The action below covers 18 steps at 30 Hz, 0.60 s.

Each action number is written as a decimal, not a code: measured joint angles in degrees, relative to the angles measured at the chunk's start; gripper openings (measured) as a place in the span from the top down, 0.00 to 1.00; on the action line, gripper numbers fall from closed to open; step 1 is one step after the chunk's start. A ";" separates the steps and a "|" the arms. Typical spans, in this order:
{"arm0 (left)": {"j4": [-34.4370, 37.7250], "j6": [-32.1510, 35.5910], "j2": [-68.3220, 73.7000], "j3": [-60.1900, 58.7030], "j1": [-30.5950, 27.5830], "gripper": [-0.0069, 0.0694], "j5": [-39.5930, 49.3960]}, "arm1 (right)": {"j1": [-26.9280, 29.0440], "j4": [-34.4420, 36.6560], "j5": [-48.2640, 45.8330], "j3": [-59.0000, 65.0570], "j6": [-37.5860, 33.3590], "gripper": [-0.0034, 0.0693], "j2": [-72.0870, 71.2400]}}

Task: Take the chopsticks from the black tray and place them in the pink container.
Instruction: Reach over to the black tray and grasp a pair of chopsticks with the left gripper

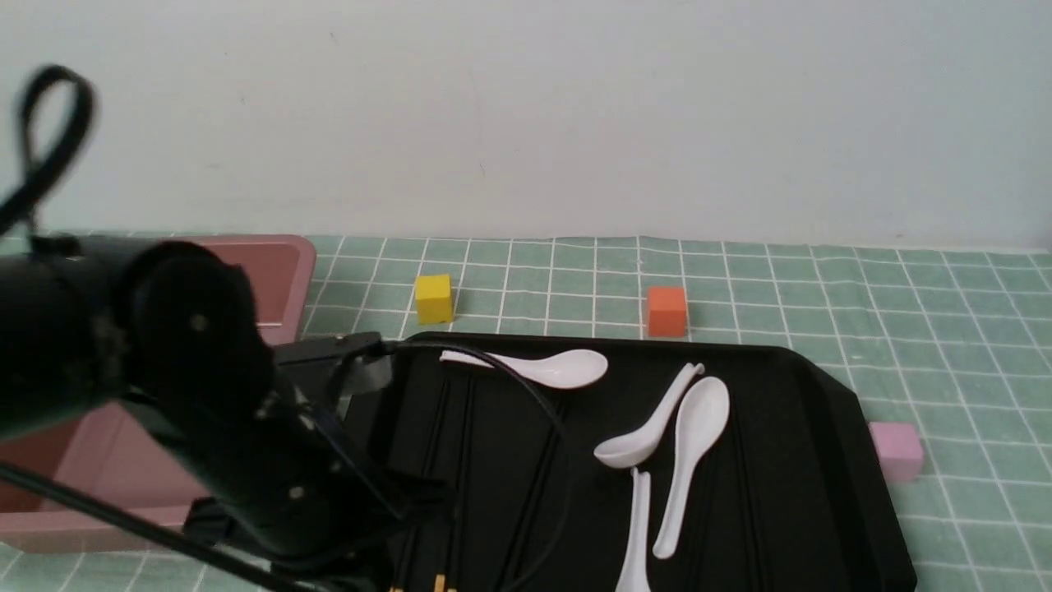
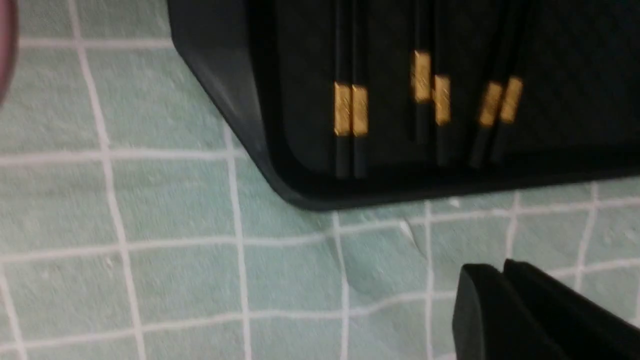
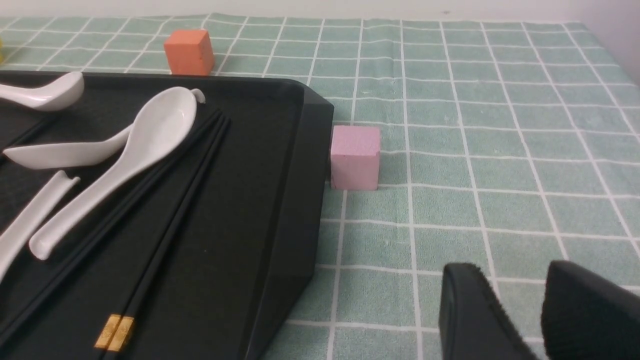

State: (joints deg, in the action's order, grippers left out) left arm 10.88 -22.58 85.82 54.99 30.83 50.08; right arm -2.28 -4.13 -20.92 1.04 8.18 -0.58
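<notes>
Lower centre of frame: tray [image 1: 855, 460], with chopsticks [image 1: 465, 444] and spoons [image 1: 705, 415] on it. Left edge: container [image 1: 283, 279]. Above tray: cubes [image 1: 433, 298].

Left arm [image 1: 189, 386] hides much of pink container [image 1: 283, 279]; chopsticks [image 2: 350, 110] blurred.

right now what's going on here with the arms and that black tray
The left arm hangs by the near left corner of the black tray, its jaws together and empty above the cloth. The chopsticks lie in the tray among white spoons; the pink container stands to its left. The right arm hangs off the tray's right side, jaws open and empty.
</notes>
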 joint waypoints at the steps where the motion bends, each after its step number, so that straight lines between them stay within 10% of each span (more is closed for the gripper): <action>1: -1.61 -1.16 1.21 0.23 0.66 0.80 -1.16 | 0.00 0.00 0.00 0.00 0.00 0.62 0.00; 18: -12.47 -3.85 17.88 1.72 2.10 0.57 -12.78 | 0.00 0.00 0.00 0.00 0.00 0.62 0.00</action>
State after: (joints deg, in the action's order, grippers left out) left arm -1.59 -26.43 103.70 56.71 32.93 37.30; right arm -2.28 -4.13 -20.92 1.04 8.18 -0.58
